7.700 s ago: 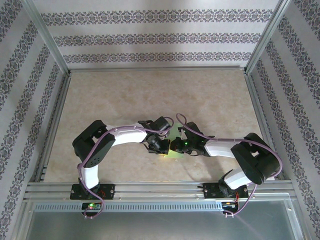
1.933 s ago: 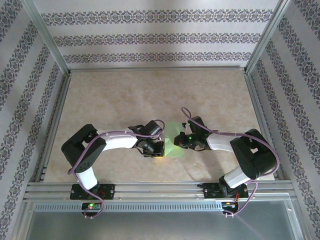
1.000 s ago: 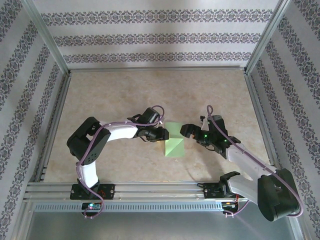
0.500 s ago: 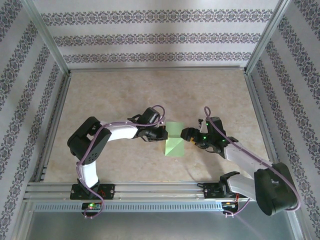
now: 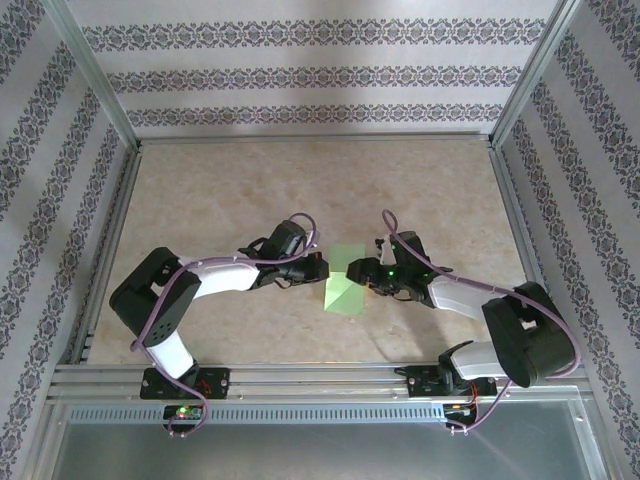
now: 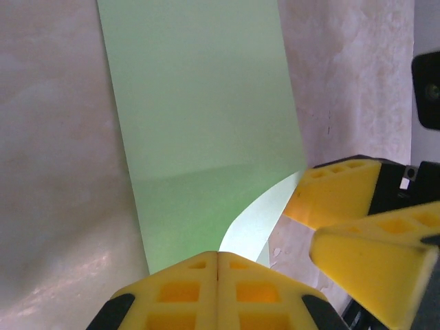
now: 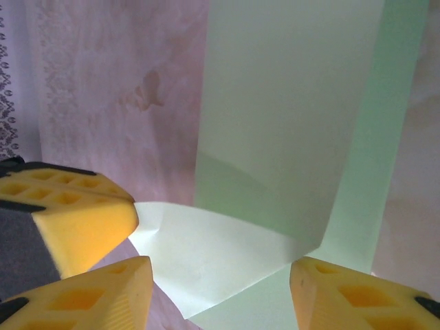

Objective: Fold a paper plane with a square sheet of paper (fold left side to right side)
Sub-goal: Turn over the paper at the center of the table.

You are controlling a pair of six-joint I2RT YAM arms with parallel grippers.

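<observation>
The partly folded square sheet of paper (image 5: 345, 284) lies mid-tabletop (image 5: 300, 180) between the two grippers. The left gripper (image 5: 318, 268) has its jaws closed on the sheet's raised corner. The right gripper (image 5: 362, 276) has its jaws apart, straddling the lifted flap without clamping it.

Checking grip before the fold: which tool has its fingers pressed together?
The left tool: its yellow fingers meet with no gap beside the green paper, while the right tool has its fingers apart.
</observation>
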